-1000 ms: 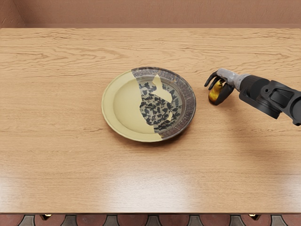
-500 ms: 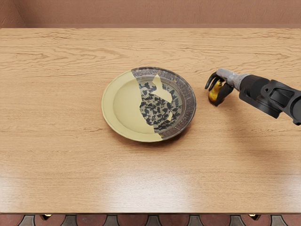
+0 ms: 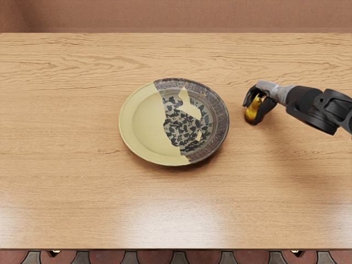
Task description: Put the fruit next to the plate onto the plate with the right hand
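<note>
A small yellow-brown fruit (image 3: 252, 110) lies on the table just right of the plate (image 3: 140, 118), a shallow round dish that is part pale yellow and part dark with a black leaf pattern. My right hand (image 3: 256, 103) comes in from the right edge and sits over the fruit. Its dark fingers are curled around the fruit on both sides, but a good part of the fruit shows. Fruit and hand stand a short gap away from the plate's right rim. The left arm is out of sight.
The wooden table (image 3: 82, 187) stretches wide on all sides of the plate. Its far edge meets a brown wall, and its near edge runs along the bottom of the view.
The fingers have closed tighter around the fruit, covering more of it. The forearm has shifted slightly up and to the right. The fruit stays on the table.
</note>
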